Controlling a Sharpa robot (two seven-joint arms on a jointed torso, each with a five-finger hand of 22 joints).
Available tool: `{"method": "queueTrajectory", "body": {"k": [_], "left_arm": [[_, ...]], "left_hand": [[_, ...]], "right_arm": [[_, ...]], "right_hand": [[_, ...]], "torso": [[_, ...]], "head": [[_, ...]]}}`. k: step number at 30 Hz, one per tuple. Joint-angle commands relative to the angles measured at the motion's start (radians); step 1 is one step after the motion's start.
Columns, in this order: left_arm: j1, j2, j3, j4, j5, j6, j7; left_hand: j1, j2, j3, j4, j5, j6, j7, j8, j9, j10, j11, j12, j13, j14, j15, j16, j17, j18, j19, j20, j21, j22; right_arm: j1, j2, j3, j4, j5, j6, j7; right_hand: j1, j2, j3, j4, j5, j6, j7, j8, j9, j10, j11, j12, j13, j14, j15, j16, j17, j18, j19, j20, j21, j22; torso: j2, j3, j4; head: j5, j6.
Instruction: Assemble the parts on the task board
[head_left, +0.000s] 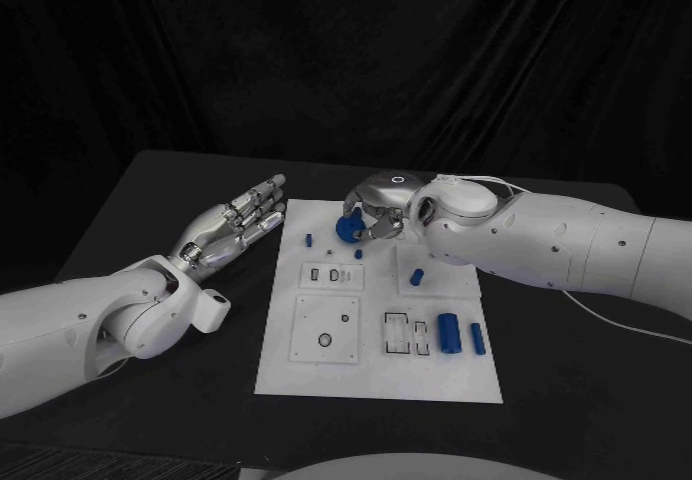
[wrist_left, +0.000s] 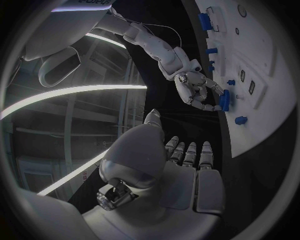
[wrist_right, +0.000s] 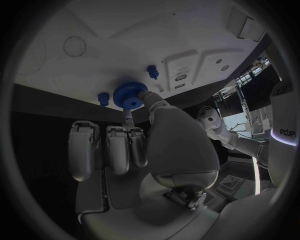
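Risk first: the right hand (head_left: 378, 210) is pinching a blue gear (head_left: 346, 229) by its edge only, so the gear could tilt or slip as it is being lowered, missing its seat on the task board (head_left: 378, 380). The gear is hanging over the board's far end (near a small blue peg (head_left: 309, 240)). The left hand (head_left: 238, 225) is hovering left of the board, fingers extended, holding nothing.

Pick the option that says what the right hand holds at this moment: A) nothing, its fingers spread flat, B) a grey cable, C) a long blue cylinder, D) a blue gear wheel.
D. The right hand pinches a round, toothed blue gear at the far end of the task board; the teeth show in the right wrist view.
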Motion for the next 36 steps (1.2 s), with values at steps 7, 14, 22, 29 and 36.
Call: {"method": "queueTrajectory", "body": {"k": [7,14,22,29,36], "left_arm": [[0.001,0.002,0.001,0.002,0.004,0.011,0.143],[0.001,0.002,0.001,0.001,0.004,0.013,0.138],[0.001,0.004,0.001,-0.001,0.004,0.017,0.135],[0.001,0.002,0.001,0.0,0.004,0.017,0.132],[0.001,0.003,0.001,-0.001,0.004,0.017,0.13]], "left_hand": [[0.009,0.0,0.006,-0.001,0.008,0.002,0.006,0.001,0.001,0.0,0.007,-0.003,-0.002,0.0,0.009,-0.004,-0.001,0.015,0.001,0.01,-0.006,-0.001],[0.011,0.001,0.007,-0.002,0.011,0.002,0.008,0.001,0.001,0.0,0.009,-0.003,-0.002,0.0,0.009,-0.004,-0.001,0.015,0.001,0.01,-0.006,-0.001],[0.013,0.003,0.009,-0.002,0.015,0.002,0.011,0.001,0.001,0.0,0.009,-0.003,-0.002,0.0,0.01,-0.004,-0.001,0.015,0.001,0.012,-0.006,-0.001],[0.016,0.004,0.011,-0.002,0.023,0.003,0.014,0.001,0.001,0.0,0.009,-0.003,-0.002,0.0,0.011,-0.004,-0.001,0.016,0.001,0.013,-0.006,-0.001],[0.017,0.004,0.012,-0.003,0.027,0.003,0.014,0.001,0.001,0.0,0.009,-0.003,-0.002,0.0,0.011,-0.004,-0.001,0.017,0.001,0.014,-0.006,-0.001]], "right_arm": [[-0.002,0.005,0.0,0.005,-0.002,0.019,-0.025],[-0.002,0.005,0.0,-0.004,-0.002,0.026,-0.048],[-0.002,0.007,0.0,-0.01,-0.002,0.023,-0.066],[-0.002,0.0,0.0,-0.007,-0.002,0.013,-0.051],[-0.003,0.0,0.0,0.002,-0.002,0.022,-0.025]], "right_hand": [[-0.016,-0.008,0.027,-0.015,0.003,-0.077,0.003,-0.077,-0.042,0.107,0.005,0.004,0.263,0.1,0.006,-0.011,0.24,-0.011,0.034,0.005,-0.003,0.182],[-0.013,-0.003,0.037,-0.023,0.005,-0.091,0.003,-0.098,-0.058,0.107,0.004,0.004,0.263,0.099,0.005,-0.015,0.234,-0.01,0.032,0.005,-0.007,0.18],[-0.011,0.011,0.053,-0.029,0.023,-0.076,0.005,-0.103,-0.068,0.107,0.005,0.004,0.263,0.097,0.006,-0.021,0.226,-0.009,0.03,0.005,-0.012,0.177],[-0.019,0.015,0.062,-0.036,-0.013,-0.072,0.006,-0.118,-0.083,0.107,0.004,0.004,0.263,0.09,0.005,-0.044,0.195,-0.007,0.026,0.004,-0.02,0.173],[-0.075,0.013,0.003,-0.013,-0.309,-0.036,-0.002,-0.125,-0.101,0.107,0.0,0.004,0.263,0.092,0.001,-0.04,0.199,-0.01,0.034,0.001,-0.012,0.183]], "torso": [[0.0,-0.0003,0.0005],[0.0,-0.0009,0.001],[0.0,0.0002,0.0004],[0.001,0.0004,0.0003],[0.0,0.0002,0.0004]], "head": [[-0.002,0.0],[-0.003,-0.001],[-0.005,-0.002],[-0.004,-0.001],[-0.005,-0.001]]}}
